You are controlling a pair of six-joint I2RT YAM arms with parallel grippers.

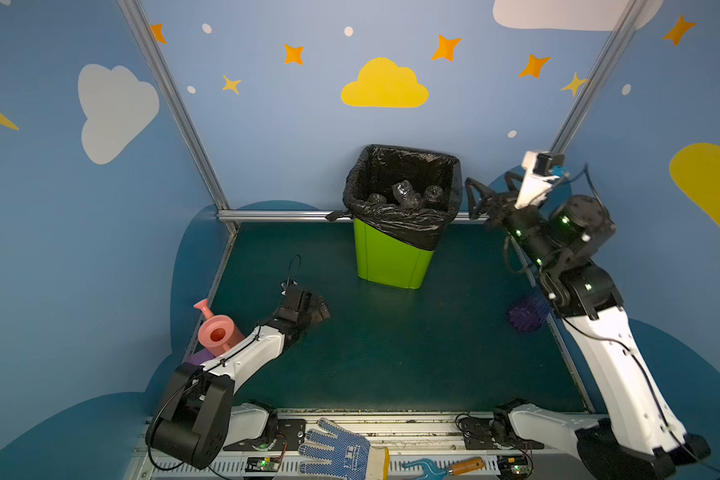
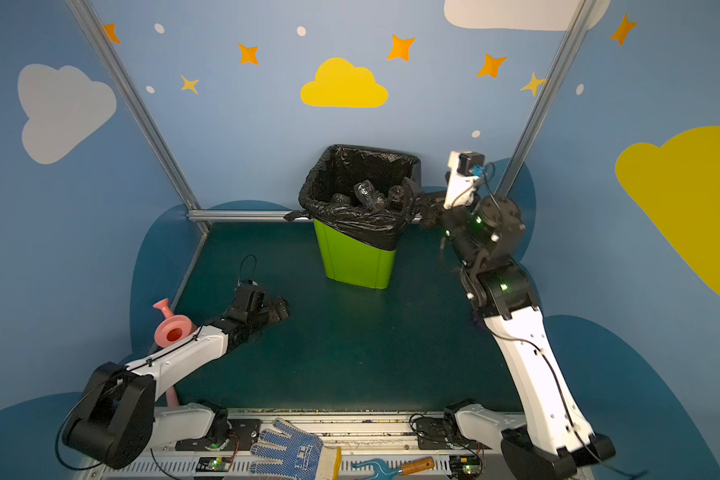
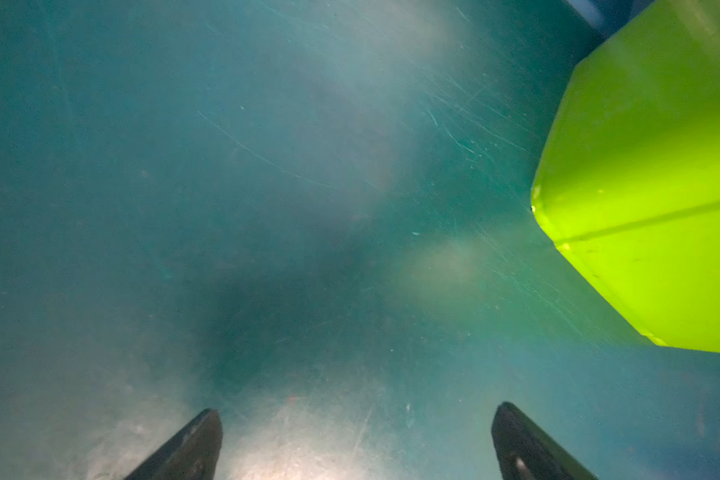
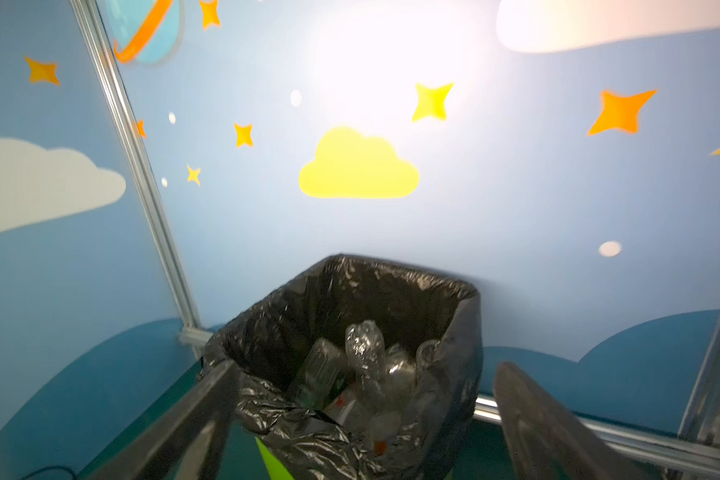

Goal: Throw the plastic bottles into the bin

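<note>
Several crumpled clear plastic bottles (image 1: 406, 193) lie heaped inside the bin (image 1: 391, 257), with the topmost below its rim. The bin is lime green and lined with a crinkly black bag (image 1: 400, 226) folded down over the rim. It stands on the dark green tabletop (image 1: 391, 353) at the far middle, close to the back wall.

Raised to about rim height, the right hand (image 1: 472, 198) hangs just beside the right side of the bin, its fingers pointing left toward the opening. In the right wrist view the right hand (image 4: 366, 368) is spread wide and empty. The plastic bottles (image 4: 364, 345) in the bin (image 4: 391, 278) show beyond its two fingers.

On the left, the left hand (image 1: 323, 309) is low over the tabletop, nearer than the bin and well apart from it. In the left wrist view the left hand (image 3: 356, 413) is also spread wide. Bare scratched tabletop (image 3: 267, 166) lies between its fingers, and a corner of the bin (image 3: 649, 187) shows farther off.

A pink watering can (image 1: 219, 332) sits at the left edge beside the left arm. A purple ribbed vase (image 1: 524, 318) sits at the right edge, partly hidden by the right arm. A blue dotted work glove (image 1: 337, 451) and a blue-headed tool (image 1: 445, 467) with a wooden handle lie on the near rail.
</note>
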